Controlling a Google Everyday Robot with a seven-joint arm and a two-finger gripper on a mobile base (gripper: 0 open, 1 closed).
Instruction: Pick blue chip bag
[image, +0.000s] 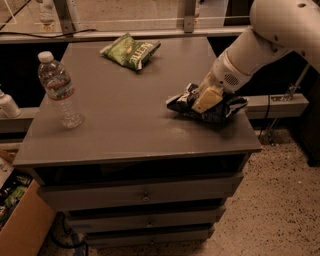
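The blue chip bag (222, 109) is dark and crinkly with white lettering. It lies on the right front part of the grey table top (130, 110). My gripper (204, 100) reaches down from the white arm (260, 42) at the upper right and sits on the middle of the bag, touching it. The bag rests on the table and looks bunched up around the gripper, with its left end (176, 102) sticking out past it.
A green chip bag (131, 50) lies at the back middle of the table. A clear water bottle (60, 90) stands upright at the left. Drawers (145, 195) sit under the top. A cardboard box (20, 220) stands on the floor at the lower left.
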